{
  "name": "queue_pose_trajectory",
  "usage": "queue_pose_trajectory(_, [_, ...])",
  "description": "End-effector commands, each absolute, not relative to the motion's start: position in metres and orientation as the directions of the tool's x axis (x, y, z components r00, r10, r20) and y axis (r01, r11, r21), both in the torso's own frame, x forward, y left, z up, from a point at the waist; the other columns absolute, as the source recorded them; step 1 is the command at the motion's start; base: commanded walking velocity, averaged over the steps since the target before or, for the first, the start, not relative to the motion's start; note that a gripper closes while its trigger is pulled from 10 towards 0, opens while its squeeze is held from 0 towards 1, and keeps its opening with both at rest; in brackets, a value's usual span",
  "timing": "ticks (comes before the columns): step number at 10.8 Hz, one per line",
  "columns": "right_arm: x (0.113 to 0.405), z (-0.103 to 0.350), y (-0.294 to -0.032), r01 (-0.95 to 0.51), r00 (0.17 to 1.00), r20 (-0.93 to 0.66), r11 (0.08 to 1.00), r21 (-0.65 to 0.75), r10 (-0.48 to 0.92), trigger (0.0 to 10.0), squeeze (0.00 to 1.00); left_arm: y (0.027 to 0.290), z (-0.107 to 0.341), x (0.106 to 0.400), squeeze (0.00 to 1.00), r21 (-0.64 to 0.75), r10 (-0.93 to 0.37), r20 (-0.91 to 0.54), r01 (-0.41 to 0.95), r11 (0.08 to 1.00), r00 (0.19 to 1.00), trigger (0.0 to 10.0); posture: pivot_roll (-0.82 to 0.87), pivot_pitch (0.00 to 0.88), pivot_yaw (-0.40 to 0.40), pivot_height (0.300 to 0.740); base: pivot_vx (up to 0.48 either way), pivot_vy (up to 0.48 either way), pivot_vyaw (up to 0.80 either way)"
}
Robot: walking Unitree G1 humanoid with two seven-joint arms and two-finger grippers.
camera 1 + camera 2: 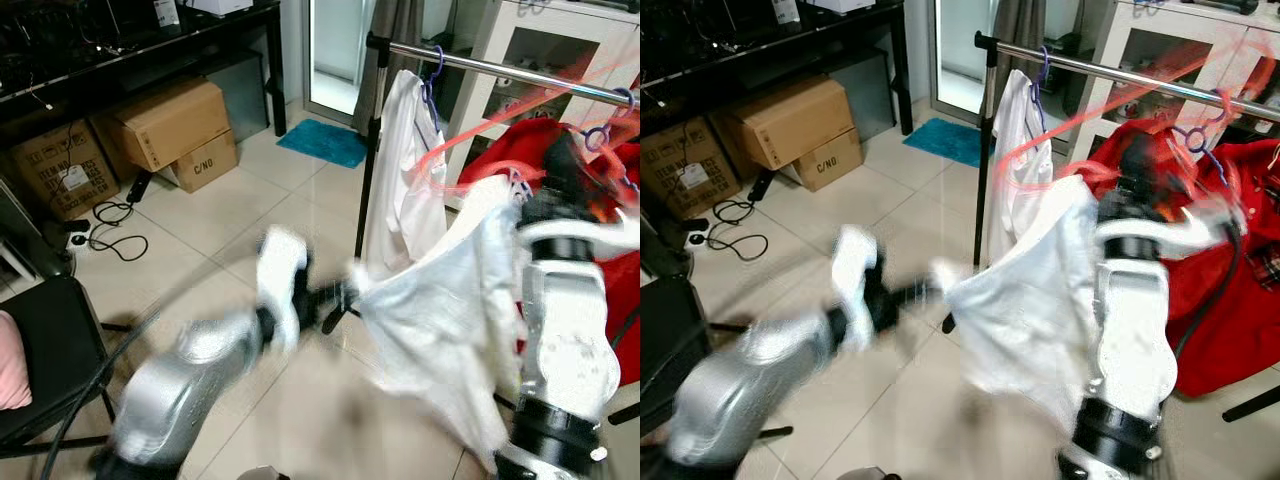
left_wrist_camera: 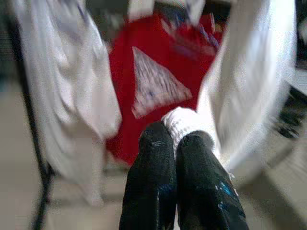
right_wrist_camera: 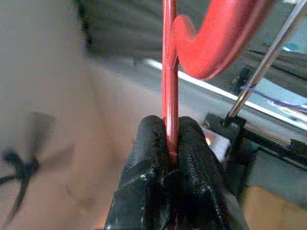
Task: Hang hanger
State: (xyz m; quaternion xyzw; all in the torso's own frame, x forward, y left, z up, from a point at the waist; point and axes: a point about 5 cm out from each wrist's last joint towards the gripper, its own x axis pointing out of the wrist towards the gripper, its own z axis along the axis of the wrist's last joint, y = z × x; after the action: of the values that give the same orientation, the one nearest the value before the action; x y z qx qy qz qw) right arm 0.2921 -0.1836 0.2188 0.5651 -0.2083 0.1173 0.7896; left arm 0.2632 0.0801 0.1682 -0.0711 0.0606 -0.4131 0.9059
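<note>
My right gripper (image 3: 169,127) is shut on the thin stem of a red hanger (image 3: 169,72), whose hook curls just above the fingers. It is raised close under the silver clothes rail (image 1: 500,72). A white garment (image 1: 440,310) is stretched out to the left. My left gripper (image 2: 175,134) is shut on that garment's ribbed edge (image 2: 184,120), low and left of the rail's black post. The head views are blurred by motion.
A white shirt (image 1: 405,170) on a purple hanger and a red garment (image 1: 1230,290) hang on the rail. Cardboard boxes (image 1: 170,120) and cables (image 1: 110,225) lie at the left, a black chair (image 1: 50,350) at the near left, a blue mat (image 1: 325,140) behind.
</note>
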Motion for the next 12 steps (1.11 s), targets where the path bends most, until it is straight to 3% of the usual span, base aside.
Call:
queue_pose_trajectory(1, [0.293, 0.224, -0.175, -0.437, 0.879, 0.477, 0.368, 0.821, -0.02, 10.0, 0.0, 0.083, 0.177, 0.268, 0.0, -0.147, -0.732, 0.0, 0.724, 0.674, 0.681, 0.0, 0.07, 0.0, 0.025, 0.74, 0.0, 0.0, 0.0])
queue_pose_trajectory(3, [0.304, 0.215, -0.137, -0.34, 0.921, 0.383, 0.639, 0.69, 0.077, 10.0, 0.0, 0.068, 0.232, 0.29, 0.0, -0.146, -0.659, 0.288, 0.712, 0.687, 0.695, 0.0, 0.07, 0.002, 0.025, 0.74, 0.0, 0.0, 0.0])
queue_pose_trajectory(4, [0.307, 0.208, -0.127, -0.313, 0.933, 0.348, 0.676, 0.667, 0.089, 10.0, 0.0, 0.062, 0.246, 0.296, 0.0, -0.15, -0.639, 0.359, 0.717, 0.68, 0.681, 0.0, 0.08, 0.004, 0.024, 0.74, 0.0, 0.0, 0.0])
queue_pose_trajectory(6, [0.313, 0.2, -0.108, -0.27, 0.953, 0.288, 0.679, 0.683, 0.09, 10.0, 0.0, 0.036, 0.246, 0.304, 0.0, -0.124, -0.679, 0.345, 0.749, 0.651, 0.647, 0.0, 0.08, 0.009, 0.025, 0.74, 0.0, 0.0, 0.0])
queue_pose_trajectory(7, [0.314, 0.204, -0.102, -0.272, 0.954, 0.291, 0.592, 0.759, 0.066, 10.0, 0.0, 0.021, 0.236, 0.301, 0.0, -0.105, -0.726, 0.303, 0.779, 0.619, 0.618, 0.0, 0.08, 0.009, 0.027, 0.74, 0.0, 0.0, 0.0])
queue_pose_trajectory(8, [0.315, 0.205, -0.101, -0.269, 0.955, 0.29, 0.561, 0.783, 0.053, 10.0, 0.0, 0.018, 0.234, 0.299, 0.0, -0.1, -0.74, 0.293, 0.789, 0.606, 0.605, 0.0, 0.08, 0.01, 0.028, 0.74, 0.0, 0.0, 0.0])
queue_pose_trajectory(10, [0.322, 0.217, -0.134, -0.292, 0.938, 0.314, 0.153, 0.944, -0.148, 10.0, 0.0, -0.002, 0.207, 0.26, 0.0, -0.132, -0.893, 0.188, 0.911, 0.39, 0.409, 0.0, 0.08, 0.013, 0.026, 0.74, 0.0, 0.0, 0.0])
queue_pose_trajectory(11, [0.324, 0.219, -0.145, -0.307, 0.93, 0.304, 0.017, 0.952, -0.205, 10.0, 0.0, -0.003, 0.192, 0.25, 0.0, -0.138, -0.919, 0.128, 0.925, 0.355, 0.372, 0.0, 0.09, 0.015, 0.025, 0.74, 0.0, 0.0, 0.0])
queue_pose_trajectory(12, [0.326, 0.221, -0.157, -0.352, 0.918, 0.313, -0.138, 0.926, -0.243, 10.0, 0.0, 0.003, 0.173, 0.248, 0.0, -0.143, -0.919, 0.048, 0.913, 0.382, 0.392, 0.0, 0.09, 0.016, 0.023, 0.74, 0.0, 0.0, 0.0])
